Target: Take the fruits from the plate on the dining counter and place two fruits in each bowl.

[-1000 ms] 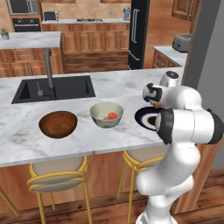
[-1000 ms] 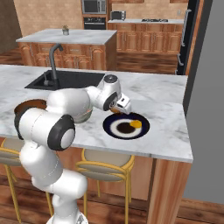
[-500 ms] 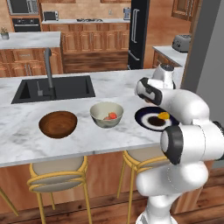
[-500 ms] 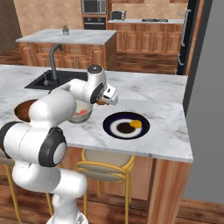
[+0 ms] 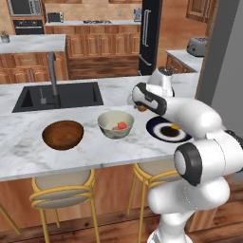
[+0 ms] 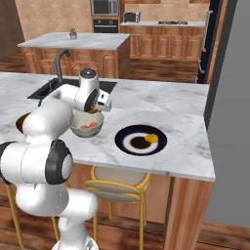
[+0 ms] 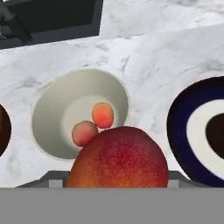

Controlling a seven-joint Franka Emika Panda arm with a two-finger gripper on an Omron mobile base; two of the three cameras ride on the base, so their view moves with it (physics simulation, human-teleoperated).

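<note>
The pincer (image 5: 142, 107) is pinching a reddish fruit (image 7: 118, 157), which is looming large at the bottom of the hand view. It is hanging above the marbled surface (image 5: 95, 147), between the pale bowl (image 5: 115, 124) and the dark plate (image 5: 167, 129), close to the bowl's right rim. From the right base view the pincer (image 6: 93, 111) is sitting just over the far edge of that bowl (image 6: 87, 128).

Inside the pale bowl two small fruits are lying side by side: an orange-red one (image 7: 103, 115) and a pinker one (image 7: 84, 133), touching each other. The yellow fruit (image 6: 152, 138) is resting on the plate (image 6: 128, 135), on its right part. The brown wooden bowl (image 5: 62, 135) is standing to the left of the pale one, apart from it. A black sink (image 5: 59, 95) is lying at the far side of the surface.
</note>
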